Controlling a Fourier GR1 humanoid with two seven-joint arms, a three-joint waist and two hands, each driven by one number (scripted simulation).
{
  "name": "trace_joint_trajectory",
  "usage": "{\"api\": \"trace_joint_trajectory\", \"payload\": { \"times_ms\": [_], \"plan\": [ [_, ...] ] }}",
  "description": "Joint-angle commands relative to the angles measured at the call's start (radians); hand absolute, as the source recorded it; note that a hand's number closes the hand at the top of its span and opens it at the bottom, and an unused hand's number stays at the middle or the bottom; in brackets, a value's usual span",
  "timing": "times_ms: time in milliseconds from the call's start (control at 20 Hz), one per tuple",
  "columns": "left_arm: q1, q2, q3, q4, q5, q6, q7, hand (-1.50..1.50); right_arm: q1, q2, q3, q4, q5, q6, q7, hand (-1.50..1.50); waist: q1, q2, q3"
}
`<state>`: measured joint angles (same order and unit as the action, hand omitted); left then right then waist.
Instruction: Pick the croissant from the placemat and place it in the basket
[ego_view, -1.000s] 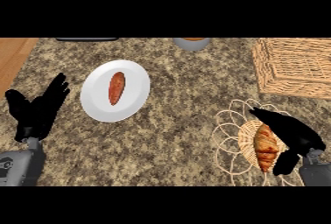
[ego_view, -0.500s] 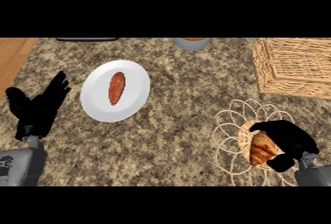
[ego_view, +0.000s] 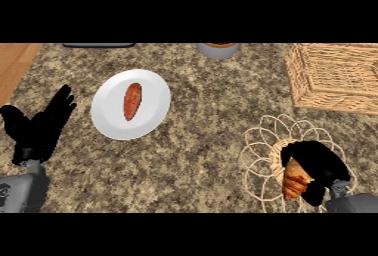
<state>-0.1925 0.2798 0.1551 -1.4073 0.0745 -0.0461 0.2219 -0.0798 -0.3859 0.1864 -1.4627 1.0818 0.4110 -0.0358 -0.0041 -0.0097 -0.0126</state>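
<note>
Grasp step in hand: the right robot hand (ego_view: 317, 167) is curled over the croissant (ego_view: 293, 181) on the wire placemat (ego_view: 262, 145) at near right, the next move, I judge, being a lift toward the basket (ego_view: 336, 75) at far right.

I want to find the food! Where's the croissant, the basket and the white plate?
croissant (ego_view: 293, 182): head view, on its visible ridged crust.
basket (ego_view: 334, 75): head view, on its woven side.
white plate (ego_view: 109, 115): head view, on its bare left part.
</note>
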Motion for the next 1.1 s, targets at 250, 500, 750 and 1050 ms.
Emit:
{"api": "trace_joint_trajectory", "payload": {
  "times_ms": [250,500,750,1050],
  "plan": [
    [0.003,0.001,-0.001,-0.002,-0.001,-0.006,0.013,0.00,0.303,0.203,0.167,-0.298,-0.061,-0.126,-0.038,1.50,-0.018,0.005,0.012],
    [-0.034,0.017,0.026,0.055,-0.008,-0.001,-0.001,0.00,0.473,0.145,0.172,-0.388,-0.099,-0.181,-0.123,1.50,-0.021,0.008,0.012],
    [0.000,0.003,0.006,0.000,-0.003,-0.011,0.015,0.00,0.506,0.273,0.159,-0.516,-0.316,-0.153,-0.162,1.50,-0.017,0.006,0.013],
    [0.008,-0.004,0.023,0.017,0.003,-0.004,-0.009,0.00,0.630,0.270,0.102,-0.895,-0.481,-0.119,-0.142,1.50,-0.025,0.006,0.012]
  ]
}}
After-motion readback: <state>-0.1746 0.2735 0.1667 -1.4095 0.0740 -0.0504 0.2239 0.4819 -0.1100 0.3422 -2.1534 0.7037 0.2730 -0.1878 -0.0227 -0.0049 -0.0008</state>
